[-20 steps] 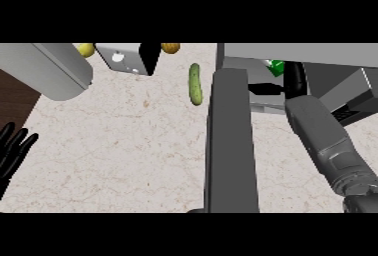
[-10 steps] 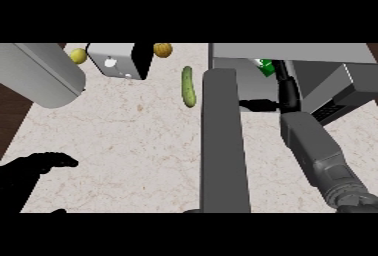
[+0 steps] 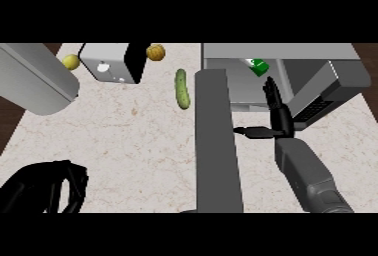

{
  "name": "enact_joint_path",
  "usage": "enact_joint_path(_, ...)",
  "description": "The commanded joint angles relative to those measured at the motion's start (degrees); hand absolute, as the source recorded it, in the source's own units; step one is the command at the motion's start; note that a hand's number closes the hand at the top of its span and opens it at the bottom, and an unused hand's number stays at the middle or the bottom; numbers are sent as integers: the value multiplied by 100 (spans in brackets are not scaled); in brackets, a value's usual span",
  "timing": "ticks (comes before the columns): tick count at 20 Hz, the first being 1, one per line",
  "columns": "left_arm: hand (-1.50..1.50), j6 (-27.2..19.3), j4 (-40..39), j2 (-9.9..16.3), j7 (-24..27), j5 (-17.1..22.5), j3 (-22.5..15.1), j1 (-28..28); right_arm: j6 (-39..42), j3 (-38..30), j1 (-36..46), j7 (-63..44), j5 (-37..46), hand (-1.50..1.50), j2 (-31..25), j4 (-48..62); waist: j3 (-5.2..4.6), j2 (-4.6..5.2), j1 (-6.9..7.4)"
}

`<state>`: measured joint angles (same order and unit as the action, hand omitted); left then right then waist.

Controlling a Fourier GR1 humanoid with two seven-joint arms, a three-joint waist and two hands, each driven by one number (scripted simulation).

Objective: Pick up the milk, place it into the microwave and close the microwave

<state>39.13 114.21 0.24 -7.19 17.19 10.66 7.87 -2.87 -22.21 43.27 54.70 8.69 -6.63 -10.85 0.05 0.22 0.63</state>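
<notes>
Now, what I see from the head view:
Right hand: fingers straight, reaching into the open microwave, holding nothing.
Milk: I make out a green-and-white carton deep inside the microwave, just beyond my fingertips.
Microwave door: swung open, edge-on toward me.
Left hand: low at the left edge, fingers curled, empty.
Cucumber: lying on the counter, left of the door.

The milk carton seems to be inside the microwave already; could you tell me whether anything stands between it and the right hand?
Nothing visible does: the right hand points straight toward the milk carton inside the microwave.
</notes>
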Motion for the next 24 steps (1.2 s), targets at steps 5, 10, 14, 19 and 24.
enact_joint_path(5,150,-342,-274,33,-204,-252,-582,-407,352,408,-1325,391,-31,-150,287,-952,-11,-57,-151)
enact_joint_path(10,150,-452,-391,-23,473,-1083,-1327,-279,463,623,-2219,-51,-124,-150,326,-1881,-17,-75,-197)
enact_joint_path(14,150,-827,-780,-24,476,-1375,-1685,-858,1074,701,-3061,-140,-289,-150,-106,-2832,-22,-80,-299)
enact_joint_path(19,150,-1349,-1720,-24,558,-1869,-2472,-1673,1271,923,-3931,-442,-416,-150,-45,-4089,-23,-63,-341)
enact_joint_path(24,150,-1916,-2847,-24,1315,-2723,-3486,-1761,1501,944,-4904,-97,-523,-150,-180,-4708,-13,-29,-249)
